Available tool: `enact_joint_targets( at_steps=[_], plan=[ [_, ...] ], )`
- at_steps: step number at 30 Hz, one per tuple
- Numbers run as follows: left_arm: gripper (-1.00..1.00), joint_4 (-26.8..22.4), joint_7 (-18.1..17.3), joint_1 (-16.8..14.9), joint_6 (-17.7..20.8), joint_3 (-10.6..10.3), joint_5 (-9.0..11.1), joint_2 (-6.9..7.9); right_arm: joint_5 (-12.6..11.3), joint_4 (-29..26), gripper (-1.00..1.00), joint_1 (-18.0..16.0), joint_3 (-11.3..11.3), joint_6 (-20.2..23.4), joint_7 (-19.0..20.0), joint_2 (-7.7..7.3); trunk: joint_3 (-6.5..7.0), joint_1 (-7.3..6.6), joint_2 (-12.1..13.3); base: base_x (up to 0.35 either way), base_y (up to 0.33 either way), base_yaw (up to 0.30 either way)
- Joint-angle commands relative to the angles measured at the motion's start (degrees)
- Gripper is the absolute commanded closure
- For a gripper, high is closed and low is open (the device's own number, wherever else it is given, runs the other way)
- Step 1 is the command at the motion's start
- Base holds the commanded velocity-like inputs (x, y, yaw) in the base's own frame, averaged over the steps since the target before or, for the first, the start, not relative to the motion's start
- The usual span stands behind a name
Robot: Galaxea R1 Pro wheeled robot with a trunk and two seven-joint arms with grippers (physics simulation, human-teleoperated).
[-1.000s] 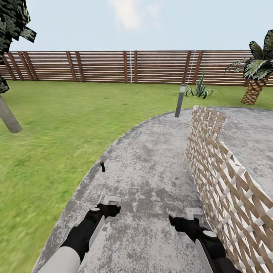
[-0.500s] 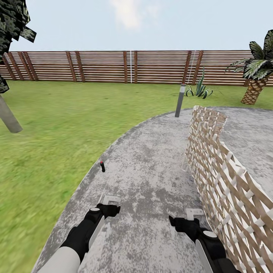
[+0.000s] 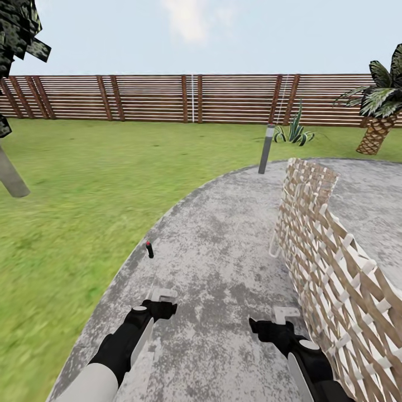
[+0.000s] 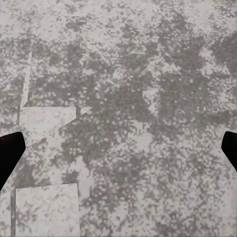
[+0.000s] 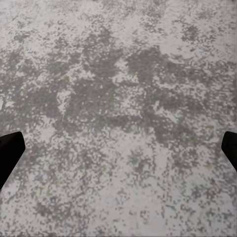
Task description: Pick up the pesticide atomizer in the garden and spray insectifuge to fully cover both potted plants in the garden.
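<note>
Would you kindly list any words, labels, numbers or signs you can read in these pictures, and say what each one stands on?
None: no readable text stands on the wooden fence, the grey bollard post, the woven lattice screen or the grey paving.
The small dark object with a red tip is too small to show any label.

I see the garden [image 3: 84, 184]: green lawn at my ten o'clock. Grey paving [image 3: 223, 251] curves ahead. A brown slatted fence [image 3: 195, 97] stands at twelve.

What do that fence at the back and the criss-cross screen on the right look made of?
The fence looks like brown stained wood: thin horizontal slats on darker posts, matte. The screen seems woven of pale and tan strips, perhaps wicker or thin wood lath; the render leaves it open.
</note>
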Motion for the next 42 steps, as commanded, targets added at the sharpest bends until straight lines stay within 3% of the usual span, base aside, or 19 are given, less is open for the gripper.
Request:
enact_joint_targets(
  at_steps=[1, 42],
  plan=[
    [-1.00, -0.09, 0.07, -0.02, 0.30, -0.08, 0.02, 0.01, -0.46, -0.07, -1.00, -0.02, -0.04, 0.26, -0.06, 0.01, -0.05, 0.01, -0.02, 0.224, 0.000, 0.000],
    [-1.00, -0.09, 0.07, -0.02, 0.37, 0.01, 0.23, 0.01, -0.51, -0.07, -1.00, -0.02, -0.11, 0.26, -0.06, 0.01, -0.05, 0.01, -0.02, 0.142, 0.000, 0.000]
  ],
)
